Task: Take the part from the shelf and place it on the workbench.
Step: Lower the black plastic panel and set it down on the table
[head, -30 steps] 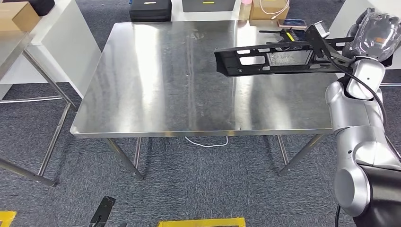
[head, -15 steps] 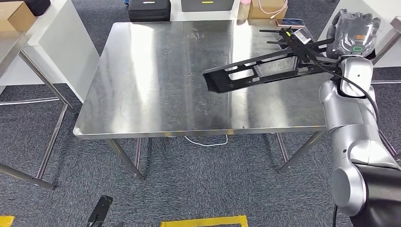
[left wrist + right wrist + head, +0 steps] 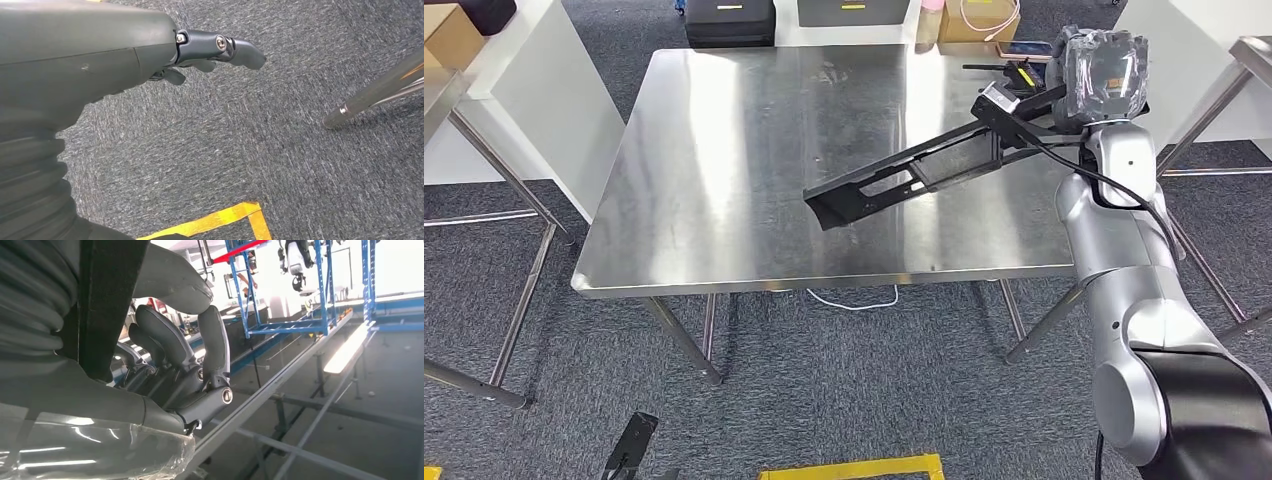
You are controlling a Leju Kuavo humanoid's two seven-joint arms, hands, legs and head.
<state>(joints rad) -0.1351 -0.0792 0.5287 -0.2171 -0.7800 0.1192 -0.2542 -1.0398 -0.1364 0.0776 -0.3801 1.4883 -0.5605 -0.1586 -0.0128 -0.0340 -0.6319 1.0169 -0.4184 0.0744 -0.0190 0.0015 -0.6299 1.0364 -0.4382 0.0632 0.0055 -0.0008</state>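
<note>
The part (image 3: 914,172), a long black frame, slants down over the workbench (image 3: 724,180) from the right hand (image 3: 1104,70), whose fingers (image 3: 212,345) clasp its far end. Left hand (image 3: 150,55) seems slack, holding nothing.

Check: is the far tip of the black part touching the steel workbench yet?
Cannot tell. In the head view the black part, gripped by the right hand, slopes down with its tip over the workbench, but no contact or gap shows plainly.

Right hand (image 3: 165,370) around black part (image 3: 107,305) (blue racks (image 3: 300,295) beyond)
</note>
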